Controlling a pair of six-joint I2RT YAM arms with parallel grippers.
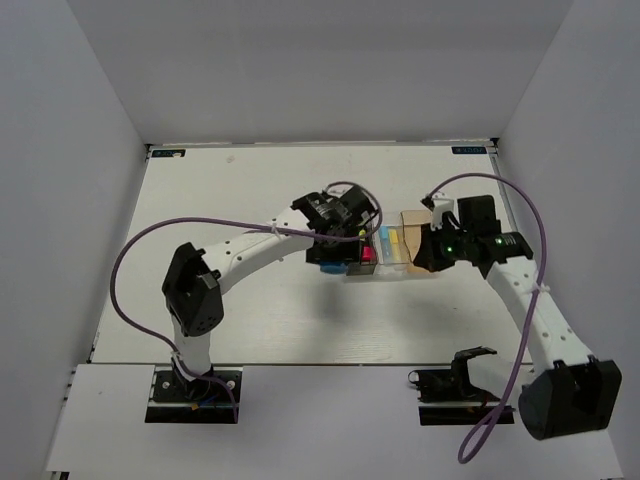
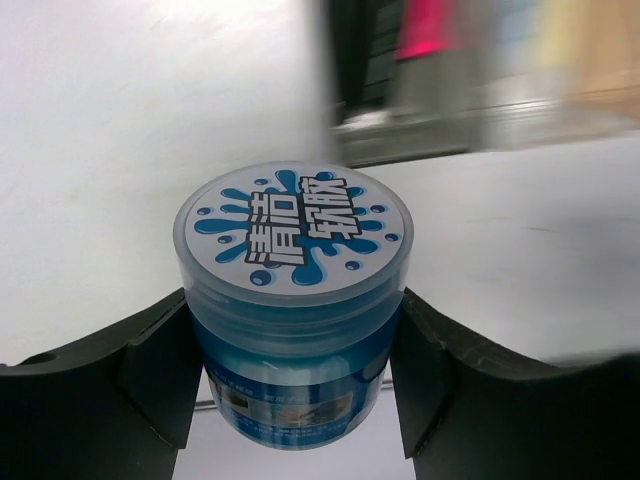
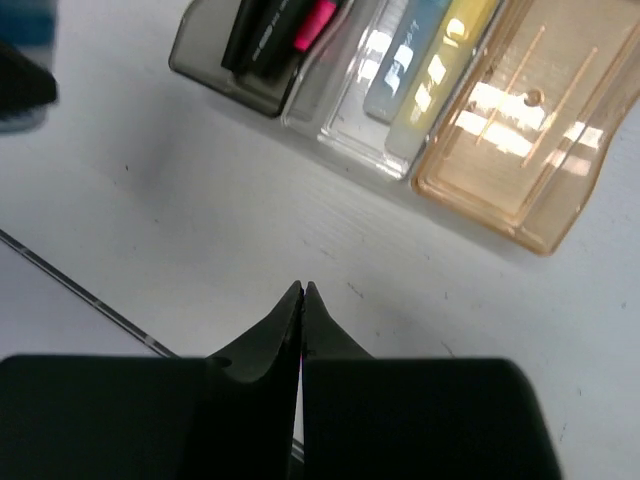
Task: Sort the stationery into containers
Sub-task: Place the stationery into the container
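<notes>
My left gripper (image 2: 292, 372) is shut on the squat round blue tub (image 2: 292, 300), with one finger on each side of it. In the top view this tub (image 1: 329, 266) hangs just left of the containers (image 1: 404, 262). The dark grey bin (image 3: 210, 62) holds black highlighters, one of them capped pink (image 3: 315, 22). In the clear bin (image 3: 345, 115) lie a light blue stick (image 3: 405, 55) and a pale yellow stick (image 3: 442, 68). Nothing lies in the tan-orange bin (image 3: 520, 150). My right gripper (image 3: 303, 290) is shut on nothing, well above the table near the tan bin.
The three joined bins stand in a row at the table's middle right, between the two wrists. White walls close in the table on the left, back and right. A purple cable loops over each arm.
</notes>
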